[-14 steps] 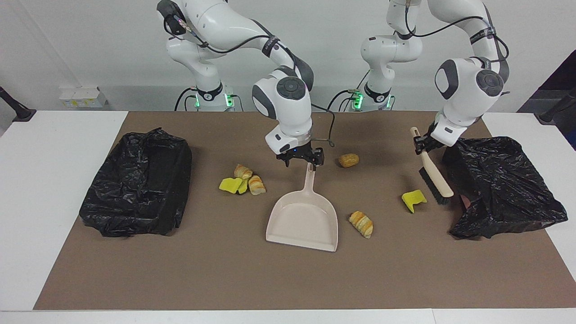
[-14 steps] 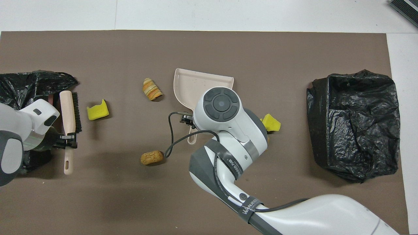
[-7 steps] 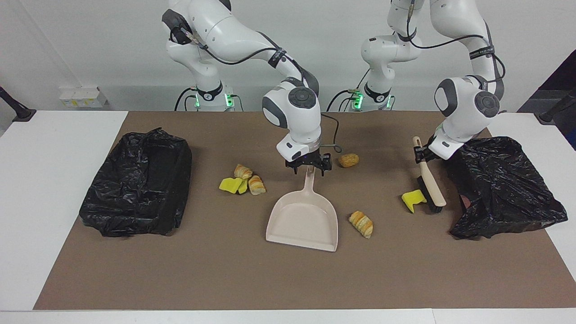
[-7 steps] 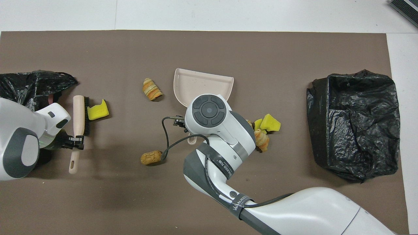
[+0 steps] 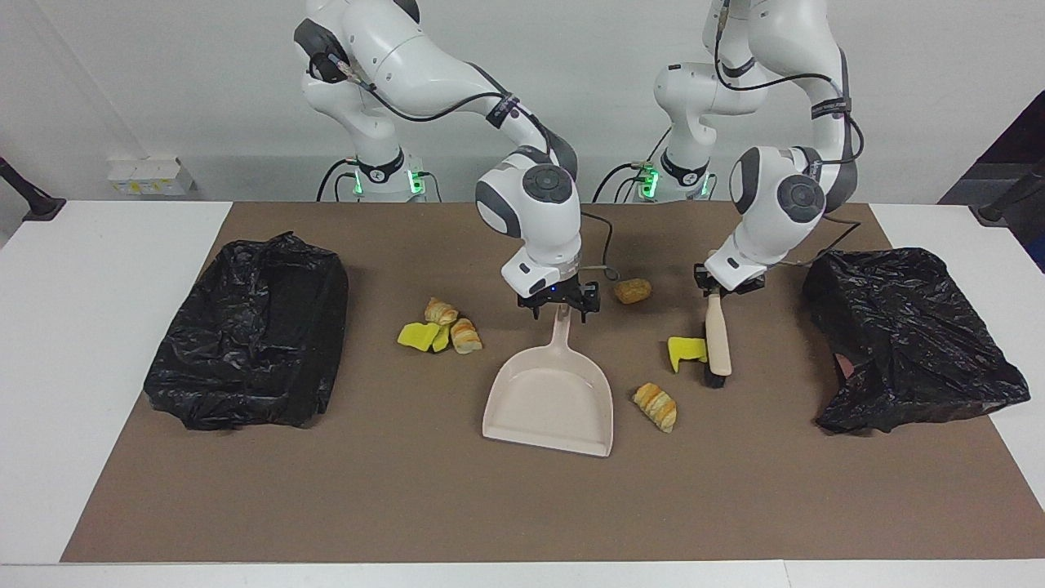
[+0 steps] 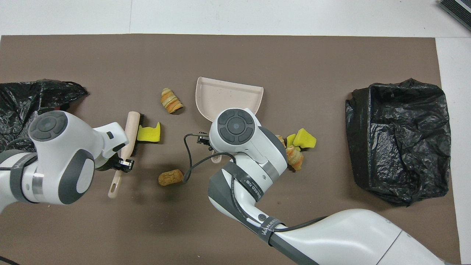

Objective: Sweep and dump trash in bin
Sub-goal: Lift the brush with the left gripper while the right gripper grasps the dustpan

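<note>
A brown mat (image 5: 408,490) covers the white table (image 5: 82,327), with a pale wall (image 5: 163,82) across the frame's top. Mid-frame, trash (image 5: 655,406) lies scattered around the dustpan (image 5: 551,400), and black bags (image 5: 253,335) sit at both ends. The left gripper (image 5: 717,292) clamps the brush (image 5: 718,343). The right gripper (image 5: 560,306) sits at the dustpan's handle; it does not grip it yet.

A beige dustpan (image 5: 549,398) lies flat mid-table, its handle pointing toward the robots. A wooden-handled brush (image 5: 718,343) with dark bristles stands bristles-down on the mat toward the left arm's end, touching a yellow sponge chunk (image 5: 685,349). A striped croissant piece (image 5: 655,406) lies just beside the dustpan's mouth corner. A round brown bun (image 5: 633,290) sits nearer the robots. Toward the right arm's end, a cluster (image 5: 441,327) of two croissant pieces and yellow chunks huddles together. Two bins lined with crumpled black bags stand at the table's ends: one bin (image 5: 249,331) by the right arm, the other bin (image 5: 906,336) by the left.
</note>
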